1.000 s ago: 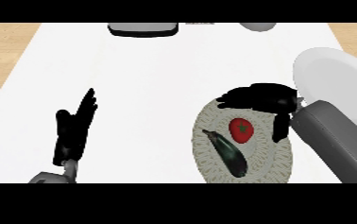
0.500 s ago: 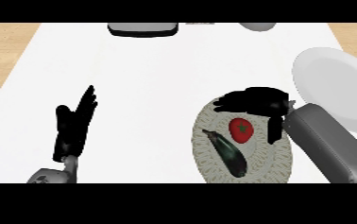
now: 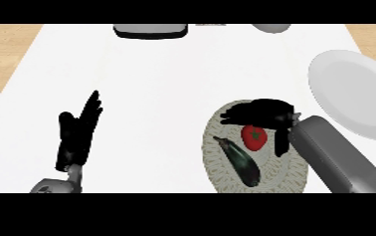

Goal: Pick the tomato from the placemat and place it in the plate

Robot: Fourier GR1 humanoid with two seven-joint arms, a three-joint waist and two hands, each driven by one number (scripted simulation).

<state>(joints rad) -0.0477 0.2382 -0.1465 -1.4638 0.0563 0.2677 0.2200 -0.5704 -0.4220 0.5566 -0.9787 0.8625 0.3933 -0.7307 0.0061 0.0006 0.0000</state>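
so we're looking at the tomato (image 3: 254, 136) sitting on the round woven placemat (image 3: 220, 163), right next to a dark eggplant (image 3: 240, 161) that lies just to its left, apart from it as far as we can see. the right hand (image 3: 258, 112) is hunched over the top of the tomato, fingers (image 3: 239, 115) draped above it and the thumb (image 3: 281, 143) down its right side, so it looks cupped around it, but we honestly can't tell if it's actually pinching yet. the left hand (image 3: 78, 133) is held above the white desk (image 3: 161, 90), fingers straight. the plate (image 3: 343, 91) waits off to the right. we'd guess the tomato is light, smooth, a bit slippery and squishy, so take it around its widest part from both sides. no labels or writing anywhere that we can read.
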